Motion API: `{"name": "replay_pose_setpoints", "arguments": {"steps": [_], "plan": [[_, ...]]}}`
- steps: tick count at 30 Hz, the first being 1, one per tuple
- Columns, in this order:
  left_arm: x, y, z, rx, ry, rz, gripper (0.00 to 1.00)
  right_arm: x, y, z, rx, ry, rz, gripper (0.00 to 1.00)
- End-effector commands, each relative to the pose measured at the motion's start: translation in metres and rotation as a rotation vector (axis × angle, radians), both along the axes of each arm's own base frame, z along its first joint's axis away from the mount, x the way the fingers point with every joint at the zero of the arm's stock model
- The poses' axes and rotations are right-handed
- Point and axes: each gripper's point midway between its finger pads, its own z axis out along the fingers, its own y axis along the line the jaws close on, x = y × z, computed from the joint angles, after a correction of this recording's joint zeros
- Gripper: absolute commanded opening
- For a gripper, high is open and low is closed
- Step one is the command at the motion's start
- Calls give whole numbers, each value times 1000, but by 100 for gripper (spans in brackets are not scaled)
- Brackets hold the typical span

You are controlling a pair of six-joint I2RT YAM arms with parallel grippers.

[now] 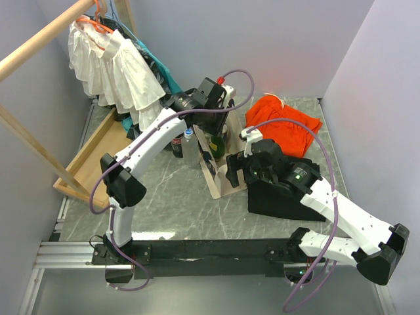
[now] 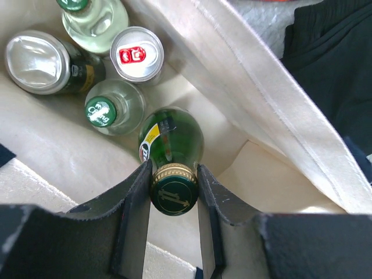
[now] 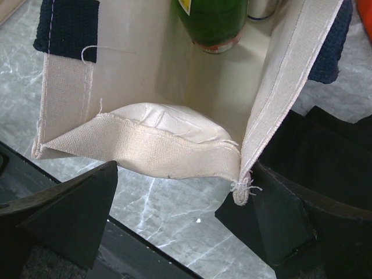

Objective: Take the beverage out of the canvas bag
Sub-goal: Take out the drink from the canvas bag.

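Green bottle [image 2: 171,139] neck pinched in left jaws | canvas bag [image 2: 244,75] wall close | right jaws spread near rim

Canvas bag [image 3: 145,148] plain cream-beige with pale stitching, its strap handle [image 3: 70,26] dark navy-black. Inside: green bottle [image 2: 171,142] glossy dark green, gold neck ring, dark green cap, yellow label patch; clear bottles [image 2: 113,107] with green white-lettered caps; can [image 2: 136,53] silver top with red tab; dark can [image 2: 40,61] with smooth silver metal end. Table [image 1: 177,197] grey marble with white veins, cloth bundle [image 1: 282,118] bright orange, garment [image 1: 111,69] white on orange hanger [image 1: 98,26], robot arms [image 1: 154,134] white with black joints, cables [image 1: 97,190] purple.
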Motion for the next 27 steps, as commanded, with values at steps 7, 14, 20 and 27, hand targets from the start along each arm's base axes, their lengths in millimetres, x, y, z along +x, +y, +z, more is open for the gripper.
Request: {"name": "replay_pose_setpoints", "arguments": {"steps": [7, 14, 20, 27], "plan": [[-9, 2, 116, -220, -246, -26, 1, -2, -3, -2, -16, 22, -29, 100], [-14, 12, 141, -265, -307, 7, 1, -1, -4, 0, -14, 20, -44, 100], [-21, 19, 164, -315, -363, 3, 1, -1, -5, -1, -16, 21, -49, 100], [-30, 26, 185, -350, -412, -3, 1, 0, -5, 1, -7, 21, -60, 100]]}}
